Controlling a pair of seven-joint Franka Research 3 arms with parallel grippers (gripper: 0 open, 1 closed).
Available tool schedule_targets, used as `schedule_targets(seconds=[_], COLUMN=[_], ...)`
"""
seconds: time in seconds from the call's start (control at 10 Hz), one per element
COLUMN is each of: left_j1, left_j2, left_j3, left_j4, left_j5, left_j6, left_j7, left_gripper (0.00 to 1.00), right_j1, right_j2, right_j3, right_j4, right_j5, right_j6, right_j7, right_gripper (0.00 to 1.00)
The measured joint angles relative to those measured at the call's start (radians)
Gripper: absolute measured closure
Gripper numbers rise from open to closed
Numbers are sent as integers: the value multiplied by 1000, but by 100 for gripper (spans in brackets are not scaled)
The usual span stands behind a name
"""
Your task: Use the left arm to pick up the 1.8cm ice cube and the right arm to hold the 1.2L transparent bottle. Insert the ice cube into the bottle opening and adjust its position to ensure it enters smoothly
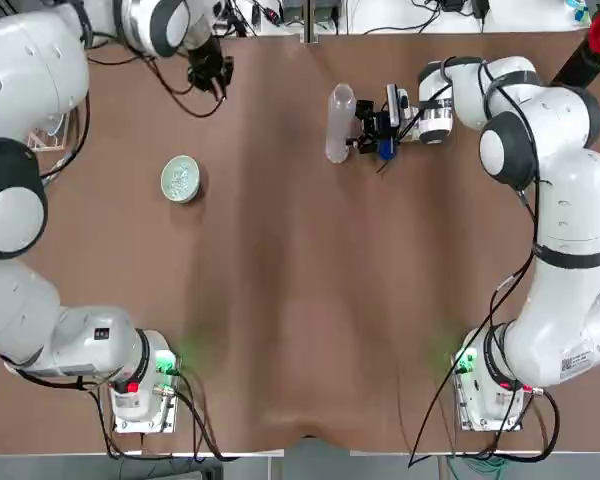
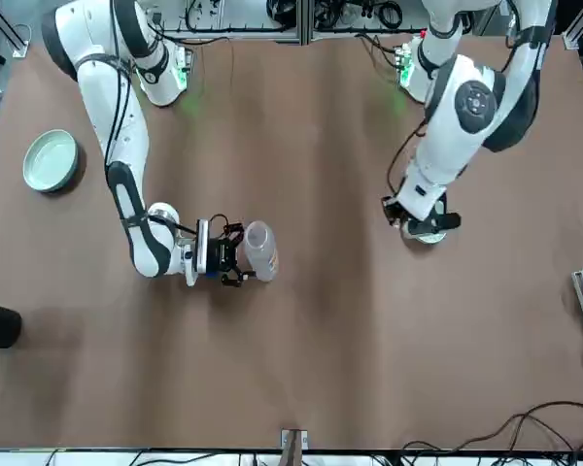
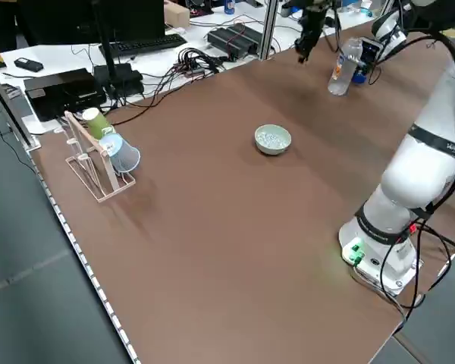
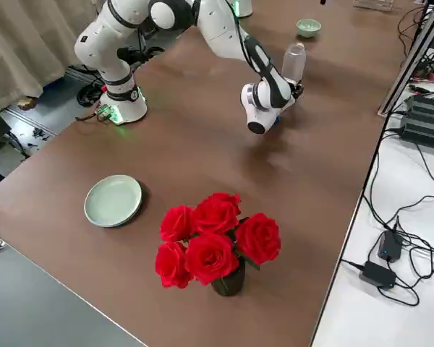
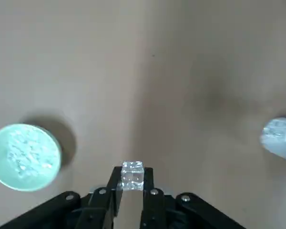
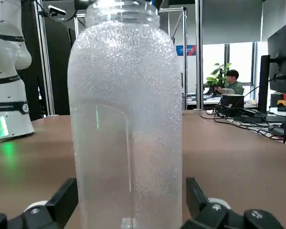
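Top view: the bottle (image 1: 340, 122) stands upright on the worktop (image 1: 300, 300), with the right gripper (image 1: 365, 127) low at its side, apparently closing on its base. The left gripper (image 1: 214, 80) hangs near the far edge, beyond the bowl (image 1: 180, 179).

Front view: the right gripper (image 2: 235, 254) meets the bottle (image 2: 259, 249).

Left wrist view: the ice cube (image 5: 132, 174) sits clamped between the left gripper's fingertips (image 5: 115, 177), above bare worktop between bowl (image 5: 25, 156) and bottle (image 5: 280, 141).

Right wrist view: the bottle (image 6: 126, 119) fills the gap between the right fingers (image 6: 62, 200).
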Motion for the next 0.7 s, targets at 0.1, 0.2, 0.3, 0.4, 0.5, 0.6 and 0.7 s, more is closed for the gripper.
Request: schedule_targets(seconds=[0.1,0.2,0.3,0.4,0.5,0.6,0.7], left_j1=[-36,-85,-136,-189,-240,-290,-344], left_j2=[43,86,127,167,208,256,310], left_j3=[-9,-10,-11,-11,-10,-5,14], left_j4=[88,162,224,285,347,412,478], left_j5=[0,0,0,0,0,0,0], left_j6=[-52,-78,-83,-83,-84,-84,-84], left_j7=[-61,-129,-196,-260,-319,-371,-411], left_gripper=[79,79,79,79,79,79,79], right_j1=[0,1,1,2,2,2,3], right_j2=[0,0,0,0,0,0,0], right_j3=[0,0,1,1,1,1,1], right_j4=[0,0,0,0,0,0,0], right_j5=[0,0,0,0,0,0,0], right_j6=[0,0,0,0,0,0,0], right_j7=[0,0,0,0,0,0,0], right_gripper=[0,0,0,0,0,0,0])
